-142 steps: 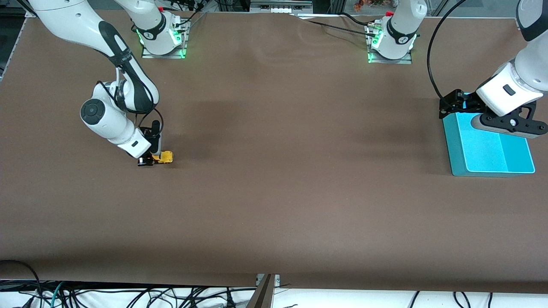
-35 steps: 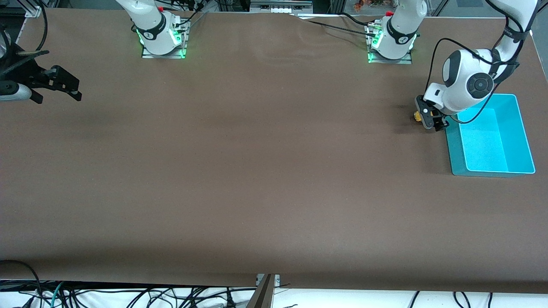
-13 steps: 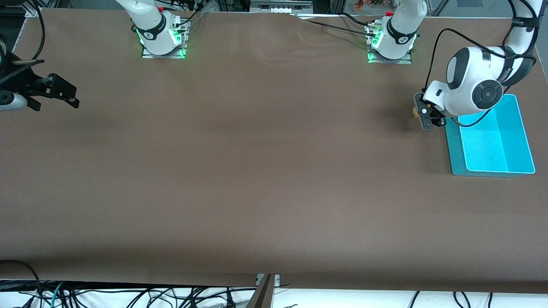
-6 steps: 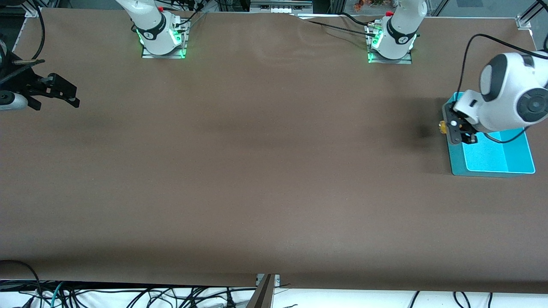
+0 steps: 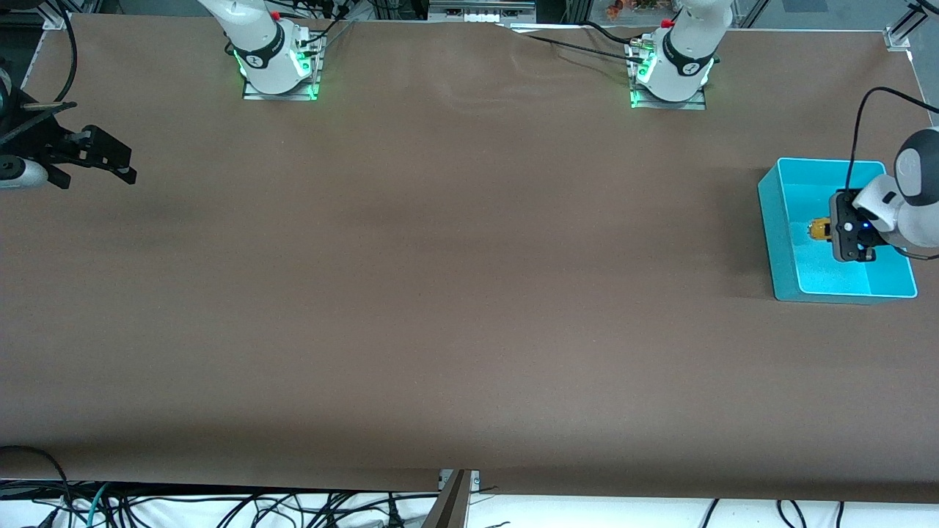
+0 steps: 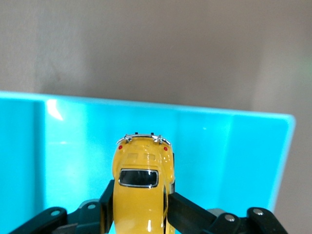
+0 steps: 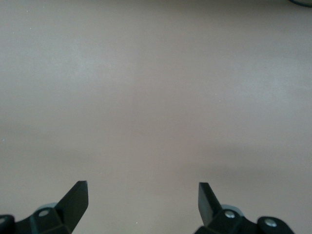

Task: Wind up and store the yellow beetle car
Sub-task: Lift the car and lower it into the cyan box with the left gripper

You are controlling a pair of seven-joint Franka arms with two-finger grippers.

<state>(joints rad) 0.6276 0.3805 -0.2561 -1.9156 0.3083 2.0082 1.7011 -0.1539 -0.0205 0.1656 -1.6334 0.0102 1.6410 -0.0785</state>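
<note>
a: how many cars?
b: one car [image 6: 142, 185], pinched in my left gripper [image 5: 843, 229] over the one teal bin [image 5: 777, 242].
a: your right gripper [image 5: 88, 158]?
b: waiting, fingers spread wide over bare table [image 5: 440, 293] at its own end.

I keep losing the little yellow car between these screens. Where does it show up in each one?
Front view: the yellow beetle car is held in the left claw, over the turquoise bin.
Left wrist view: the car sits low in the middle, pinched between the claw's fingers.
Right wrist view: not in it.
Shared landmark: the turquoise bin.
</note>
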